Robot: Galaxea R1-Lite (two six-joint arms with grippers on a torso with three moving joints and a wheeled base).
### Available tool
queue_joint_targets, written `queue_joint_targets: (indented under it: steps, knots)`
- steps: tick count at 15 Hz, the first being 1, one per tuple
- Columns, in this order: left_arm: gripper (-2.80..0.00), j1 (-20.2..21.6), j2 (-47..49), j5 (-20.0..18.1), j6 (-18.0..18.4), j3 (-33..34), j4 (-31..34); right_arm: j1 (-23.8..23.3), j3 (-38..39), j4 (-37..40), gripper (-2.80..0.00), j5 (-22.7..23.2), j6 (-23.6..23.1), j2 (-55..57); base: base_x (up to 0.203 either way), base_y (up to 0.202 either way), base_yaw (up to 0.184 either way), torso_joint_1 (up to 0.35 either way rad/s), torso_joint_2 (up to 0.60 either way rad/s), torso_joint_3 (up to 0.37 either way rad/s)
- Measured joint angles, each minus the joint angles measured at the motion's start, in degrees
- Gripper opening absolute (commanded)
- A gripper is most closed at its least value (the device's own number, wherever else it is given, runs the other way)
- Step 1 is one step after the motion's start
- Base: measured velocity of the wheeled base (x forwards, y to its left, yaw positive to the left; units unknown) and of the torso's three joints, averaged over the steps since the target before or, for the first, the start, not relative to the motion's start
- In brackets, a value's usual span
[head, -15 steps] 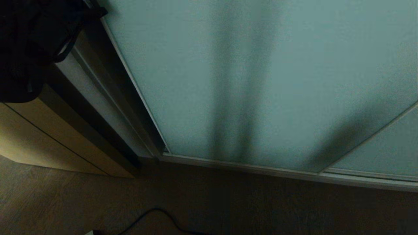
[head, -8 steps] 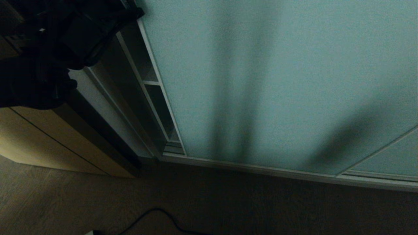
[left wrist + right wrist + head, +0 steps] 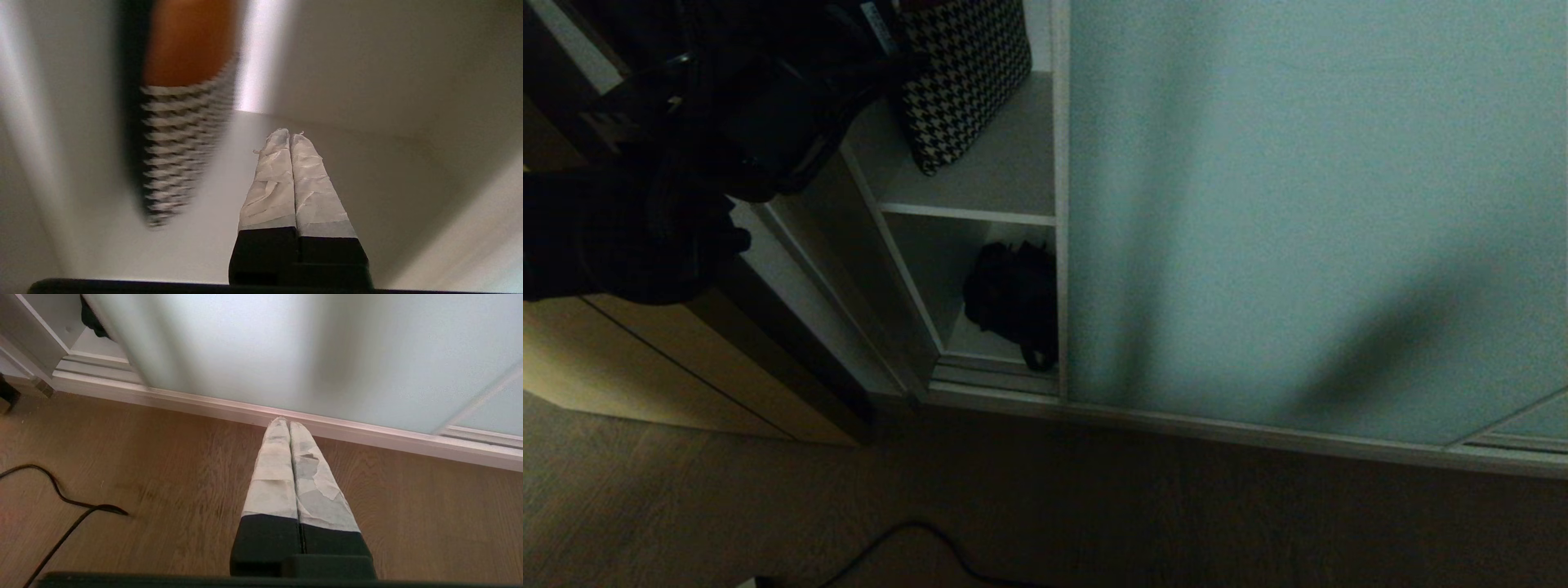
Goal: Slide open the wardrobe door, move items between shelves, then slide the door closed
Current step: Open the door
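Observation:
The frosted pale blue-green sliding wardrobe door (image 3: 1298, 204) stands partly slid to the right, its silver edge bordering an open gap. In the gap a white shelf (image 3: 988, 175) carries a black-and-white houndstooth bag (image 3: 964, 73). Below it, a floppy black bag (image 3: 1013, 298) sits on the bottom shelf, half behind the door edge. My left arm (image 3: 686, 122) is a dark mass at the upper left. My left gripper (image 3: 290, 134) is shut and empty, pointing into the compartment beside the houndstooth bag (image 3: 179, 151). My right gripper (image 3: 284, 422) hangs shut and empty over the floor by the door (image 3: 286, 347).
A beige wooden cabinet (image 3: 645, 359) stands left of the wardrobe. The door's pale bottom track (image 3: 1258, 437) runs along the wood floor (image 3: 163, 477). A black cable (image 3: 915, 547) lies on the floor near me, also seen as the cable (image 3: 61, 498) left of the right gripper.
The door has slid to the right, widening the gap and uncovering the shelves and both bags. My left arm has swung right along with it.

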Motion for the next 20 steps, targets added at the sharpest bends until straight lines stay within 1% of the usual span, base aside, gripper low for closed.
queue_joint_targets:
  steps: [1,3,6,7,10,14,15,17,19,20]
  knots:
    - [-2.8,1.73,-0.98,1.02,0.74,2.08,0.27,0.02,0.0,0.02,-2.8,0.01,0.02,0.0,0.0,0.0,0.0,0.0,0.0,0.0]
    - [-2.8,4.55,-4.49,1.97,2.18,8.56,0.57,-0.02,0.0,0.02,-2.8,-0.02,0.02,0.0,0.0,0.0,0.0,0.0,0.0,0.0]
    - [-2.8,10.76,-13.48,2.71,3.88,21.29,0.74,0.02,0.0,0.03,-2.8,-0.05,0.02,0.0,0.0,0.0,0.0,0.0,0.0,0.0]
    - [-2.8,12.6,-17.07,3.39,4.07,26.59,0.71,0.0,0.0,0.02,-2.8,-0.04,0.02,0.0,0.0,0.0,0.0,0.0,0.0,0.0]
    - [-2.8,15.43,-29.67,5.65,4.3,42.48,0.74,0.0,0.0,0.02,-2.8,-0.02,0.02,0.0,0.0,0.0,0.0,0.0,0.0,0.0]
    - [-2.8,16.91,-48.26,7.36,4.3,63.03,2.01,0.02,0.0,0.04,-2.8,-0.05,0.02,0.0,0.0,0.0,0.0,0.0,0.0,0.0]
    - [-2.8,17.41,-52.49,8.1,4.24,66.5,3.11,0.02,0.0,0.03,-2.8,-0.05,0.02,0.0,0.0,0.0,0.0,0.0,0.0,0.0]
    - [-2.8,18.43,-61.29,9.32,3.65,71.05,6.94,0.0,0.0,0.02,-2.8,-0.04,0.02,0.0,0.0,0.0,0.0,0.0,0.0,0.0]
    - [-2.8,19.15,-69.45,9.52,3.0,73.47,12.56,0.0,0.0,0.02,-2.8,-0.02,0.02,0.0,0.0,0.0,0.0,0.0,0.0,0.0]
    - [-2.8,19.74,-74.17,9.63,2.82,74.35,16.35,0.0,0.0,0.02,-2.8,0.0,0.0,0.0,0.0,0.0,0.0,0.0,0.0,0.0]
